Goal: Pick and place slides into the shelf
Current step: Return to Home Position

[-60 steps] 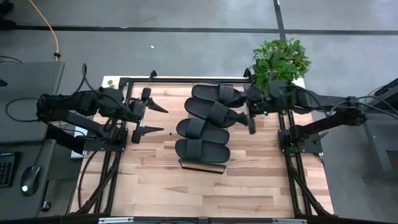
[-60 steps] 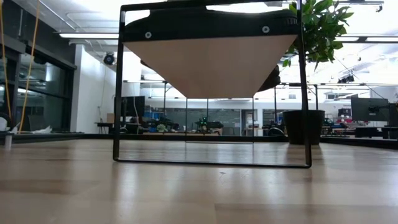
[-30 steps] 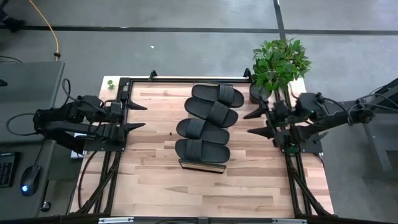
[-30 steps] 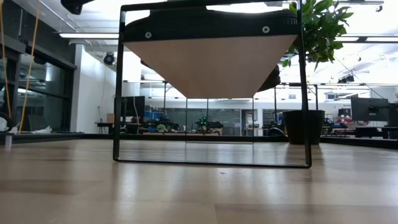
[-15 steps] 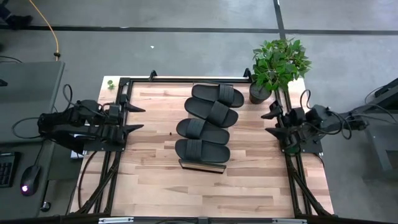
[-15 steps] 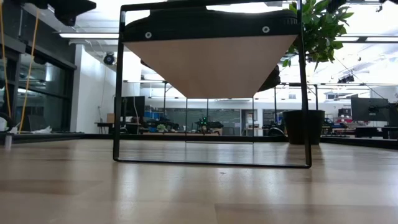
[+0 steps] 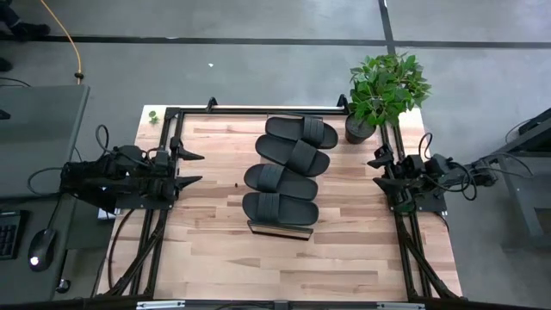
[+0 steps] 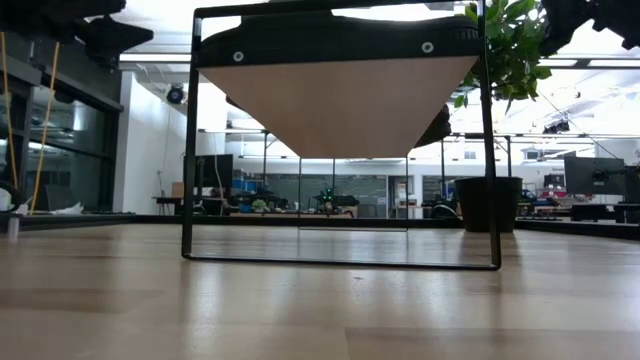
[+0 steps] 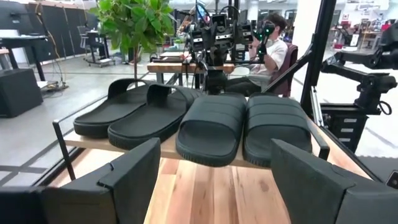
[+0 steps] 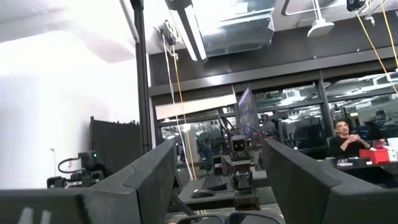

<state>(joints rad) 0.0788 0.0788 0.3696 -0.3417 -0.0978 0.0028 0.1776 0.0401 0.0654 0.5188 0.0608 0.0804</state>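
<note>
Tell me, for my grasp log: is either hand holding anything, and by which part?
Nothing is held. The left hand and the right hand are both open and empty, well clear of the four slides lying on the shelf.

The shelf (image 7: pixel 280 230) is mostly covered
In the high view the slides (image 7: pixel 288 157) hide it; only its dark front edge peeks out.

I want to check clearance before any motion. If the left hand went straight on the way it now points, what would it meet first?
Probably the third slide from the plant end, whose end overhangs the shelf. The open left hand points across the tabletop at it; height is uncertain.
</note>
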